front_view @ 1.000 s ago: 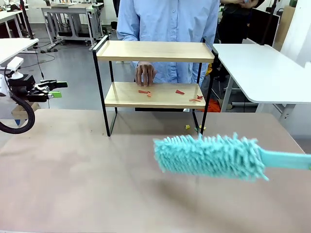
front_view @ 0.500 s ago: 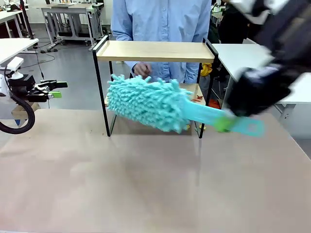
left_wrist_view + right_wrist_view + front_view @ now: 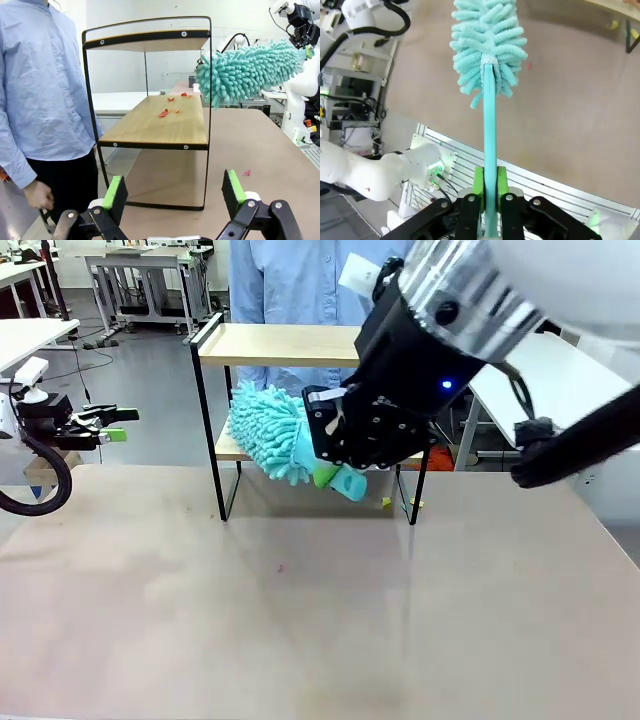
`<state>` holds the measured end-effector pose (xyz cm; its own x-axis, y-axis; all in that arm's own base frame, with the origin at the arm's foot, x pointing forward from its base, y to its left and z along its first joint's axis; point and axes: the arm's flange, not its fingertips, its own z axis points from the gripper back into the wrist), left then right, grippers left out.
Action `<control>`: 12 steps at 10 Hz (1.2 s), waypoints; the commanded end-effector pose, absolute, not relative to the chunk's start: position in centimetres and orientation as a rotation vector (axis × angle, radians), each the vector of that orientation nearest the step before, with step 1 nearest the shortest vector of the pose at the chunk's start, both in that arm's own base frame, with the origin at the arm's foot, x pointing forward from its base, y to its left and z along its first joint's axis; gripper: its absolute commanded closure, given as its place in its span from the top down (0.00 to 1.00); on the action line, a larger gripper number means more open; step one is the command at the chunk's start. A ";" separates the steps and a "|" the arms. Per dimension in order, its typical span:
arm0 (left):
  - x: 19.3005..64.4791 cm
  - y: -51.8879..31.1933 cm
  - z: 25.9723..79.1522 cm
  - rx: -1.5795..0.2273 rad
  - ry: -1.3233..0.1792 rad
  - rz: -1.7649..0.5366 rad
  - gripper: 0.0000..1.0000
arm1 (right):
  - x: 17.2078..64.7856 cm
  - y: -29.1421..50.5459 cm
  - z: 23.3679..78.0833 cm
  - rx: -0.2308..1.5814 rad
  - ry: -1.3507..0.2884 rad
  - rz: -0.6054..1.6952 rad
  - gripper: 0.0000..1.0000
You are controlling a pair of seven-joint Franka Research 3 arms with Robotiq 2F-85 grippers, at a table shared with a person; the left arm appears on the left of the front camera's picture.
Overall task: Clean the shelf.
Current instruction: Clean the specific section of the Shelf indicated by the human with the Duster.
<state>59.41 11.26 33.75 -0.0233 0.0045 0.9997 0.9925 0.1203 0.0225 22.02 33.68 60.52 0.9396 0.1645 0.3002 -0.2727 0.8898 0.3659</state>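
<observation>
The shelf [image 3: 280,344] stands at the far edge of the counter [image 3: 300,630], about midway along it, with a person in a light blue shirt [image 3: 290,280] just behind. The right end effector [image 3: 325,474] has its fingers clamped tight on the thin handle of a teal microfibre duster [image 3: 268,430]. In the right wrist view the green pads [image 3: 478,181] press the handle from both sides, and the fluffy head [image 3: 489,45] points away from the wrist. The duster's head sits at the front opening of the shelf, between the two boards and toward their left end; whether it touches the lower board cannot be told. In the left wrist view the head [image 3: 245,70] is level with the gap between the boards, at the front post. Small red scraps [image 3: 164,113] lie on the lower board [image 3: 155,127] toward its right end. A few yellow scraps [image 3: 386,502] lie on the counter by the shelf's right front foot. The left end effector [image 3: 112,425] hangs beyond the counter's left edge, well apart from the shelf. Its jaws are spread wide with nothing between them, the green pads [image 3: 116,192] facing the shelf's left end. The person's hand [image 3: 39,195] hangs down beside the shelf.
</observation>
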 end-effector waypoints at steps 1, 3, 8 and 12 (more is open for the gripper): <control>59.3 11.3 34.1 -1.113 -1.286 -1.132 1.00 | 20.4 32.4 61.2 0.403 -0.260 0.246 0.13; 59.3 11.3 34.1 -1.113 -1.286 -1.132 1.00 | 20.4 32.4 61.2 0.403 -0.260 0.246 0.13; 59.3 11.3 34.1 -1.113 -1.286 -1.132 1.00 | 25.9 40.9 60.5 0.345 -0.355 0.160 0.13; 59.3 11.3 34.1 -1.113 -1.286 -1.132 1.00 | 31.5 47.5 57.8 0.232 -0.462 0.004 0.13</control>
